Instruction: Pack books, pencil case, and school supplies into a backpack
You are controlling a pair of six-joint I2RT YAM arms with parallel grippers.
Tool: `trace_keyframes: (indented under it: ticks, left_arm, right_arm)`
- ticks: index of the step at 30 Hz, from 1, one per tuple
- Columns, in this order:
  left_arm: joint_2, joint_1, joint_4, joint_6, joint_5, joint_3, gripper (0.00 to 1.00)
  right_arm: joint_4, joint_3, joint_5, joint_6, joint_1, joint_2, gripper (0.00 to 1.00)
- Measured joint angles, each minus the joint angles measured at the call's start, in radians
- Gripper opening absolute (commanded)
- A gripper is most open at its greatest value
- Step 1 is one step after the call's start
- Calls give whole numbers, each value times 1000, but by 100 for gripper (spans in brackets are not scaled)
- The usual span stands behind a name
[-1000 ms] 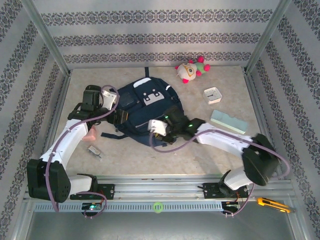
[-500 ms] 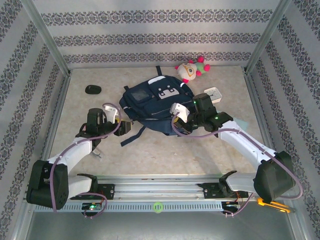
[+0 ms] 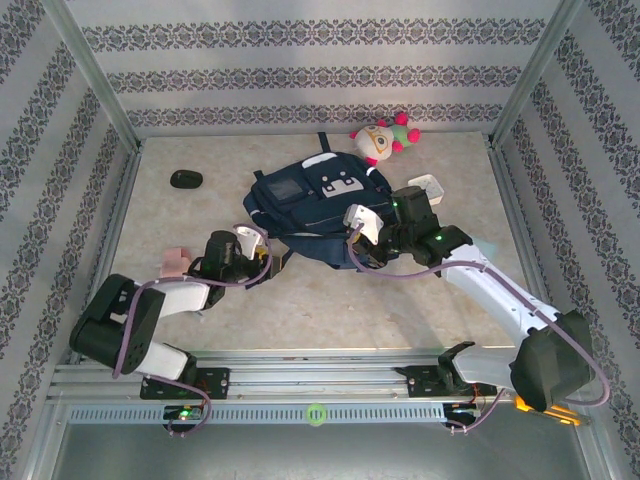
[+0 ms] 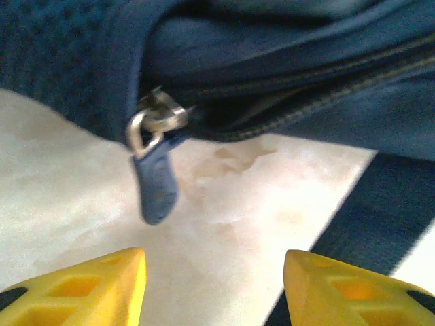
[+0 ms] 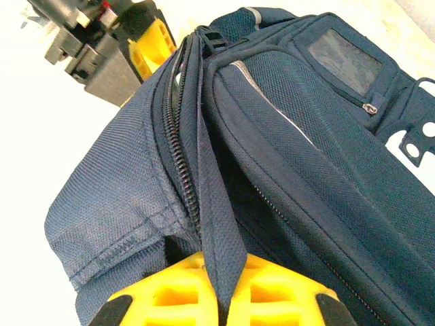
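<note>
Left gripper [image 4: 214, 272] — parted, grips nothing, faces zipper pull [image 4: 155, 189] just ahead | right gripper [image 5: 223, 295] — clamped on backpack [image 5: 285, 136] edge flap | backpack position: between the 2 arms, plush toy [image 3: 383, 138] just beyond

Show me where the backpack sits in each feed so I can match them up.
Top external: backpack at centre, just above the middle.
Left wrist: its blue fabric spans the top, above the open left gripper.
Right wrist: it covers the middle and right, a fold pinched in the right gripper at bottom.
Shared landmark: left gripper's yellow fingers, top left in the right wrist view.
</note>
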Motion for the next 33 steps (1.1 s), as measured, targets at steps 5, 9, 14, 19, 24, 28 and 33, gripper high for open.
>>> trace_keyframes:
  ticks: [5, 9, 14, 19, 24, 28, 33]
  left_arm:
    - [44, 0, 77, 5, -71, 0, 55]
    - [86, 0, 158, 29, -99, 1, 43]
    - [154, 0, 285, 55, -85, 1, 26]
    - [157, 0, 352, 69, -54, -4, 4]
    - [114, 0, 319, 82, -22, -8, 0]
    - [55, 1, 252, 87, 34, -8, 0]
    - [12, 1, 191, 88, 140, -7, 0]
  right_arm:
    - [0, 0, -9, 0, 0, -1, 0]
    - [0, 0, -13, 4, 0, -1, 0]
    - [0, 0, -16, 7, 0, -2, 0]
    - [5, -13, -16, 8, 0, -5, 0]
    - [9, -36, -14, 18, -5, -11, 0]
    - [29, -55, -6, 37, -6, -23, 0]
    - [63, -63, 27, 72, -3, -31, 0]
